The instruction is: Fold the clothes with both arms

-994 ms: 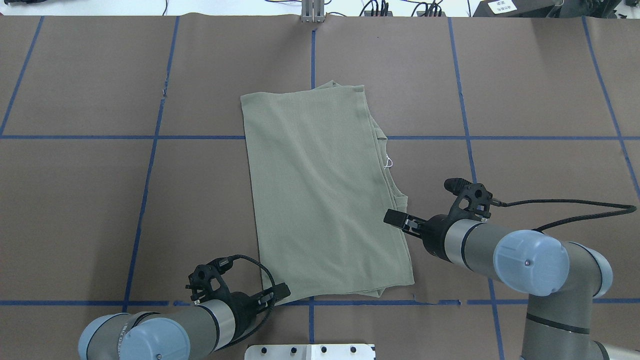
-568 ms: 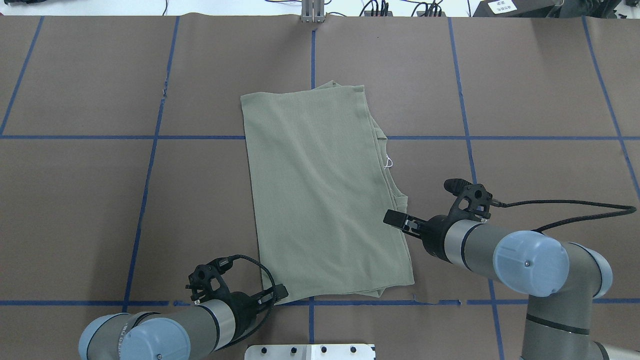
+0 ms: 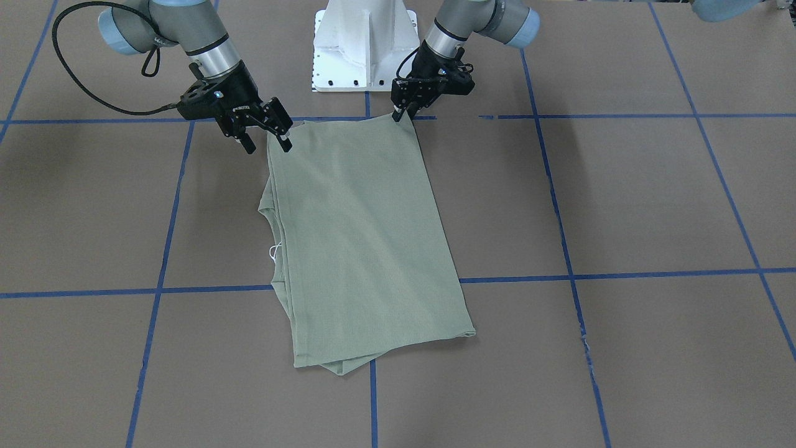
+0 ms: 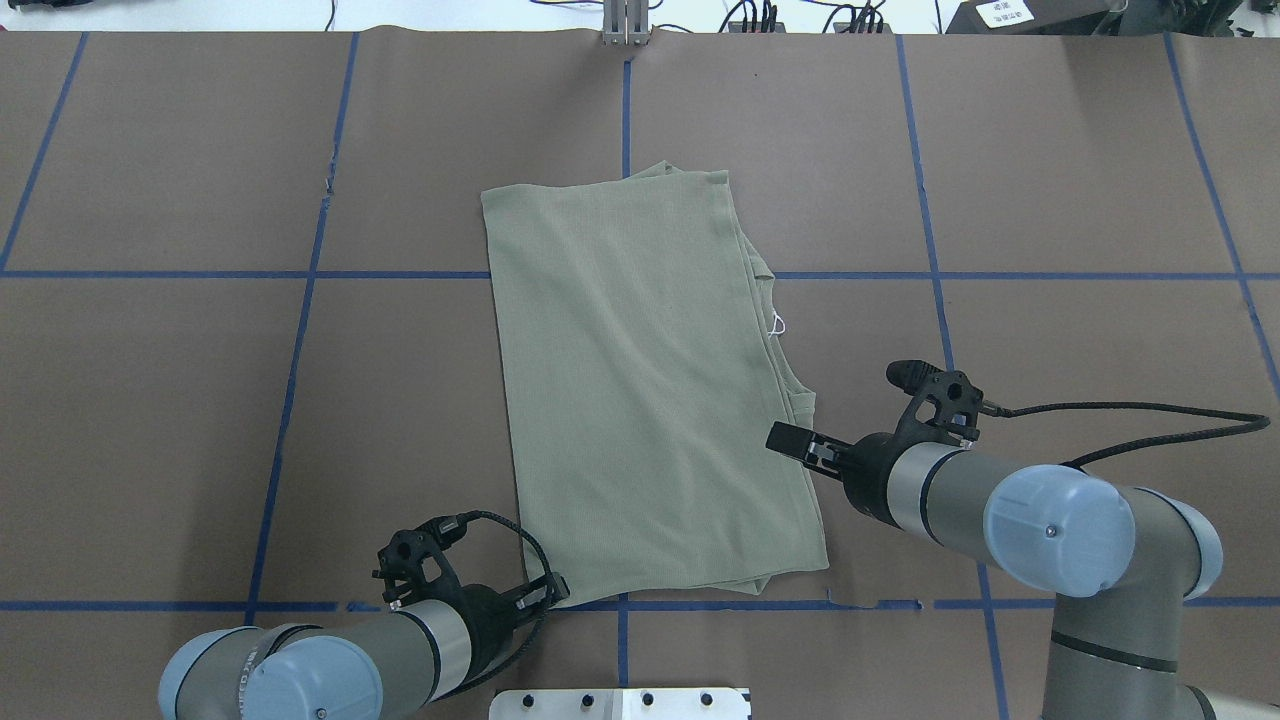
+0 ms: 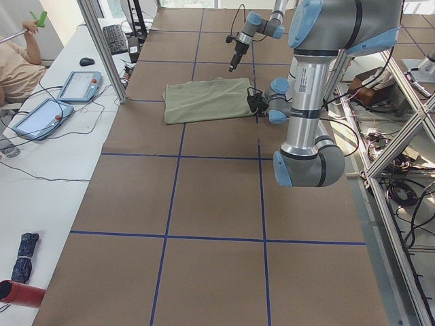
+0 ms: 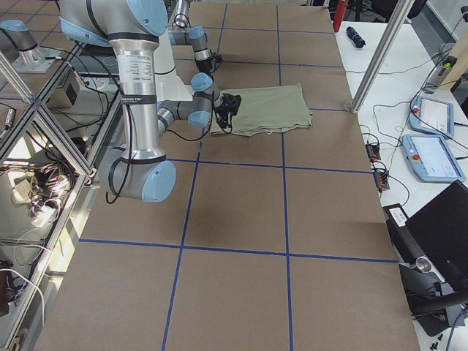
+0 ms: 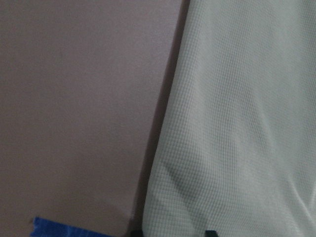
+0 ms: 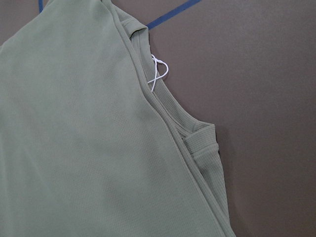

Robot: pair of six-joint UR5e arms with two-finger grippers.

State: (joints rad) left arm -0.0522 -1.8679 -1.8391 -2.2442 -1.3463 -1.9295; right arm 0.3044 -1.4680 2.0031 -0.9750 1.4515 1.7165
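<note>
The sage-green shirt (image 4: pixel 640 400) lies folded into a long rectangle on the brown table, its ribbed collar (image 8: pixel 190 133) and white string (image 8: pixel 158 74) at its right edge. It also shows in the front view (image 3: pixel 360 242). My left gripper (image 4: pixel 555 590) is low at the shirt's near left corner (image 3: pixel 401 113). In the left wrist view the fabric (image 7: pixel 237 123) fills the right half of the frame and two dark fingertips (image 7: pixel 210 232) stand apart at the bottom edge. My right gripper (image 3: pixel 267 144) is open and empty, held just above the shirt's near right edge (image 4: pixel 795 445).
The white base pedestal (image 3: pixel 364 43) stands at the table's near edge between the arms. Blue tape lines (image 4: pixel 300 330) grid the brown surface. A side bench with tablets (image 5: pixel 78 85) and a person (image 5: pixel 17 54) lies beyond the far edge.
My left gripper has closed partway at the shirt's near left corner. The right arm has shifted only a little. The shirt has not moved.
</note>
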